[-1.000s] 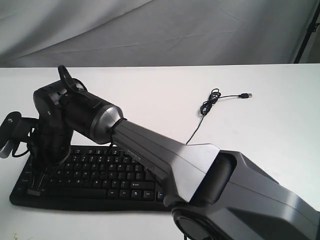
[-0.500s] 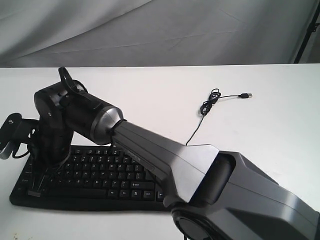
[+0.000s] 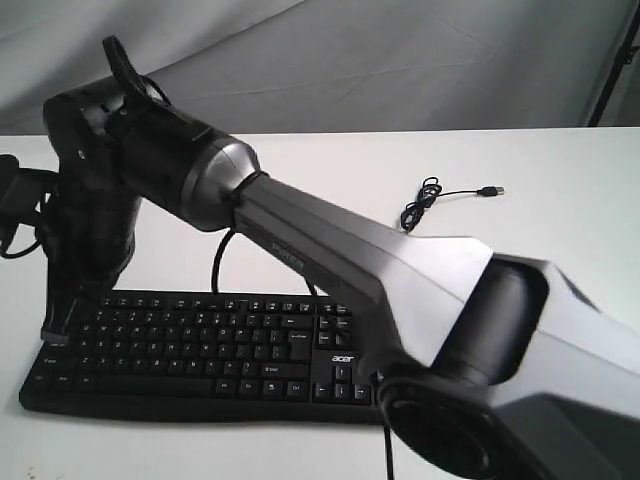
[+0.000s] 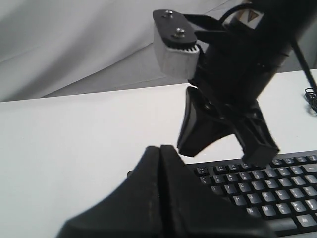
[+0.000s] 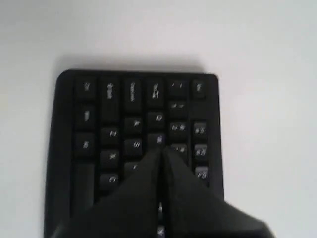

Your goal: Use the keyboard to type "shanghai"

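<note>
The keyboard (image 3: 200,350) is laid flat on the white bench (image 3: 300,180). The right gripper (image 5: 161,153) is held clenched and empty over the keyboard's left end. The left gripper (image 4: 159,151) is seen clenched beside that end, off the keys.

Matt black plastic keyboard (image 3: 200,350) lies on a smooth white table (image 3: 570,210), creased grey cloth (image 3: 400,60) behind.

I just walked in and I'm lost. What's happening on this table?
The right arm reaches across, and the right tool, shut, points down over the left end of the black Acer keyboard. Whether it touches a key is unclear. The left tool, also shut, hangs just off that end. The USB cable lies unplugged.
</note>
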